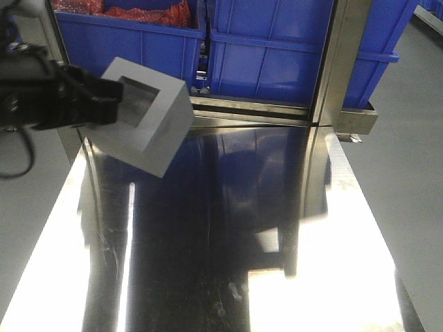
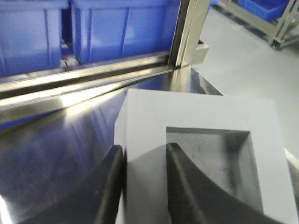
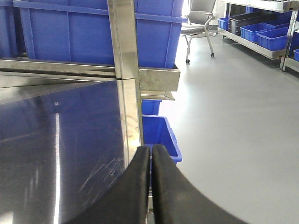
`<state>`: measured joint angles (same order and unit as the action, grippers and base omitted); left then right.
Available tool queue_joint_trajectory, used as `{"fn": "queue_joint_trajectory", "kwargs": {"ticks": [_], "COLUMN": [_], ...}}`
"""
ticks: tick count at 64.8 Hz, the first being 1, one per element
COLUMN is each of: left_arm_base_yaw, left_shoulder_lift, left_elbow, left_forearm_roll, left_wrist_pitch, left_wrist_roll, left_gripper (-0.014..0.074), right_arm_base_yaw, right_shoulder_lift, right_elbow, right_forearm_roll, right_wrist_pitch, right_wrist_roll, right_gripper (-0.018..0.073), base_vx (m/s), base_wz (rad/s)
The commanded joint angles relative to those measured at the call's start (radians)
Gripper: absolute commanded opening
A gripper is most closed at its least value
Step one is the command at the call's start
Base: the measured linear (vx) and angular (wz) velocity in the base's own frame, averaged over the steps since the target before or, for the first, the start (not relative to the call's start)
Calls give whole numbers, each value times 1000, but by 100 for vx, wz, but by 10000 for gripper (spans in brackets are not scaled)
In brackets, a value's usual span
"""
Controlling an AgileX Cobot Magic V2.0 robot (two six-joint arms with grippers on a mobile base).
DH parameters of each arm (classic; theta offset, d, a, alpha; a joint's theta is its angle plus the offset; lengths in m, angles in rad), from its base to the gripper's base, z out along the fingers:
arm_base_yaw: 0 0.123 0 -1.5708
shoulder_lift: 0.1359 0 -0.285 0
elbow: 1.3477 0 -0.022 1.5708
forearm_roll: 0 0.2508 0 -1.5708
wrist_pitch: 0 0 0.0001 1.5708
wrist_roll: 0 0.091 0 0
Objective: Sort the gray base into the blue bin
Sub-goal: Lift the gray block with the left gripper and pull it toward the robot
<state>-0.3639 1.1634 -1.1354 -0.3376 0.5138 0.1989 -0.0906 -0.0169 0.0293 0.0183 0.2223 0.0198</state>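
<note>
The gray base (image 1: 163, 128) is a matte gray block with a square recess. It hangs tilted above the steel table's far left part. My left gripper (image 1: 104, 97) is shut on one wall of it. In the left wrist view one finger (image 2: 180, 172) sits inside the recess of the base (image 2: 205, 112) and the other finger is outside the wall, with the gripper (image 2: 145, 148) closed on it. Two blue bins stand behind the table: the left one (image 1: 131, 45) holds red items, the right one (image 1: 277, 55) shows only its side. My right gripper (image 3: 150, 149) is shut and empty at the table's right edge.
A shiny steel table (image 1: 228, 242) fills the front view. A steel rail (image 1: 249, 111) and an upright post (image 1: 339, 62) stand between the table and the bins. A small blue bin (image 3: 161, 135) sits on the floor right of the table. A chair (image 3: 201, 18) and shelves stand far off.
</note>
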Motion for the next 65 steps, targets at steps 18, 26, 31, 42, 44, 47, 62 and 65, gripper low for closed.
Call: {"fn": "queue_joint_trajectory", "kwargs": {"ticks": [18,26,31,42,44,47,62,65], "left_arm_base_yaw": [-2,-2,-2,-2,-2,-2,-2,-2], "left_shoulder_lift": [-338,-437,-499,-622,-646,-679,-796,-805], "left_elbow": [263,368,427,534,552,576,643,645], "left_forearm_roll": [-31,-31,-31,-31,-31,-31,-31,-31], "left_wrist_pitch": [-223,-278,-306,-326,-326,-327,-328,-327], "left_wrist_roll": [13,13,13,13,13,13,13,13], "left_gripper": [20,20,20,20,20,20,20,20], "right_arm_base_yaw": [0,0,0,0,0,0,0,0], "right_shoulder_lift": [-2,-2,-2,-2,-2,-2,-2,-2], "right_elbow": [0,0,0,0,0,0,0,0], "right_forearm_roll": [-7,-7,-7,-7,-7,-7,-7,-7], "right_wrist_pitch": [-75,-75,-75,-75,-75,-75,-75,-75], "right_wrist_roll": [-8,-8,-8,-8,-8,-8,-8,-8], "right_gripper": [-5,-5,-5,-5,-5,-5,-5,-5], "base_vx": [0,0,0,0,0,0,0,0], "base_wz": [0,0,0,0,0,0,0,0]}}
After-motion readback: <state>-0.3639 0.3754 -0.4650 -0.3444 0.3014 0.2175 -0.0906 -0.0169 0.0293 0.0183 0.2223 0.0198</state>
